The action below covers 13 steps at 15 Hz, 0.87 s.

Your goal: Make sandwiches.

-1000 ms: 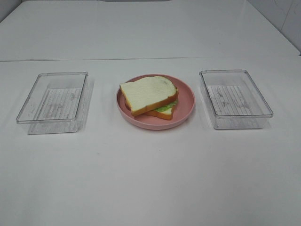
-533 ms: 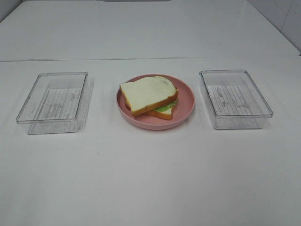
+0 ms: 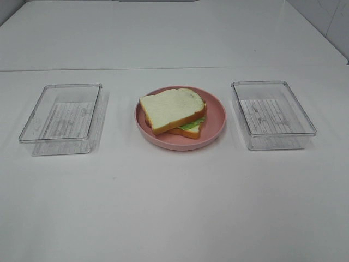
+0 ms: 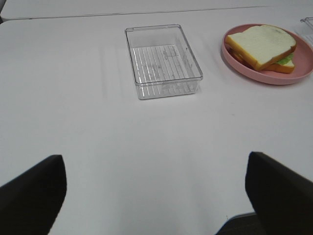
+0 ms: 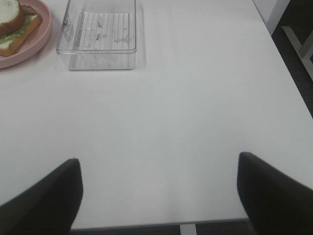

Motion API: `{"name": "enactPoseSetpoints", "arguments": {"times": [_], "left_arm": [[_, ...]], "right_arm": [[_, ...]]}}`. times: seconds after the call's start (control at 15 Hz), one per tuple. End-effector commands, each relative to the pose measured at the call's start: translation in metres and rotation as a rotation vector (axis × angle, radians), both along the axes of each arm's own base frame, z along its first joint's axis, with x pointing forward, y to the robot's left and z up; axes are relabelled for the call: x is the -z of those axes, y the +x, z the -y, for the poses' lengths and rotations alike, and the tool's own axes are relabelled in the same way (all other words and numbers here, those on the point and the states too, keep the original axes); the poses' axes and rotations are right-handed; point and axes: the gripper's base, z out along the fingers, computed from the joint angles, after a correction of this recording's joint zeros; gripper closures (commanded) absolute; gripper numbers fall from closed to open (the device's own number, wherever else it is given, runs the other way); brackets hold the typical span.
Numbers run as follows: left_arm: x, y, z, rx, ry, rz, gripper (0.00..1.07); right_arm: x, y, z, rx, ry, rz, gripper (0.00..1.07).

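Note:
The sandwich [image 3: 174, 112] lies on a round pink plate [image 3: 215, 117] in the middle of the white table: a white bread slice with orange-brown crust on top, green lettuce and another slice showing beneath. It also shows in the left wrist view [image 4: 261, 46] and at the edge of the right wrist view [image 5: 14, 24]. Neither gripper shows in the exterior view. My left gripper [image 4: 156, 196] is open and empty, well back from the plate near the table's front. My right gripper [image 5: 159, 196] is open and empty near the table's front edge.
An empty clear plastic tray [image 3: 62, 117] stands left of the plate and another [image 3: 272, 113] to its right. They show in the left wrist view [image 4: 162, 61] and right wrist view [image 5: 100, 34]. The table's right edge [image 5: 288, 73] drops to a dark floor.

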Motion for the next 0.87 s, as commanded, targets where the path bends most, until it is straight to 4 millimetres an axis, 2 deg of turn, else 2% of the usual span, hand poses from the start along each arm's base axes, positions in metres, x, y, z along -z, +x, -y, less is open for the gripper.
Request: {"name": "enactPoseSetpoints", "arguments": {"times": [0.07, 0.87], "left_arm": [[0.0006, -0.0023, -0.0004, -0.002, 0.002, 0.017, 0.16], [0.0006, -0.0023, -0.0004, -0.002, 0.002, 0.017, 0.16]], "right_arm": [[0.0002, -0.0025, 0.0002, 0.001, -0.009, 0.046, 0.24], [0.0002, -0.0025, 0.0002, 0.001, -0.009, 0.046, 0.24]]}}
